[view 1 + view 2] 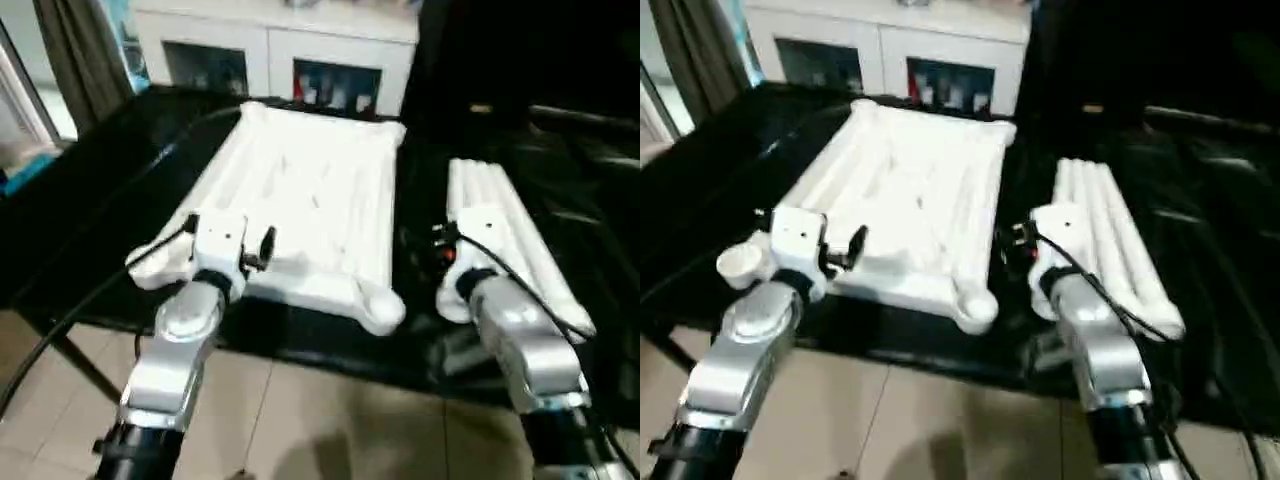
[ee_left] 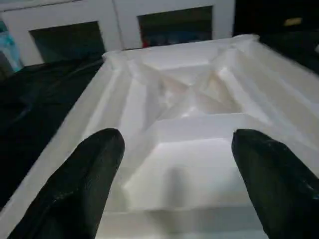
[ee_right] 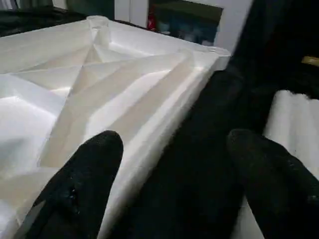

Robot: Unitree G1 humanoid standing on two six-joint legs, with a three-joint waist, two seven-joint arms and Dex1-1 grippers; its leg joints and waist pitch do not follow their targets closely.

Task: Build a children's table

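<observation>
Left eye view shows the table top (image 1: 310,200) lying ribbed side up at twelve o'clock with every socket empty, four legs (image 1: 510,240) bundled at two o'clock, left gripper (image 2: 174,164) and right gripper (image 3: 174,164) spread, empty.

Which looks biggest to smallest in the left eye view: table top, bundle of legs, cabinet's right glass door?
1. Table top, upside down on the black surface, easily the largest.
2. Bundle of legs, lying to its right.
3. Cabinet's right glass door, smallest, though it stands farther from the camera, so its look understates it.
</observation>
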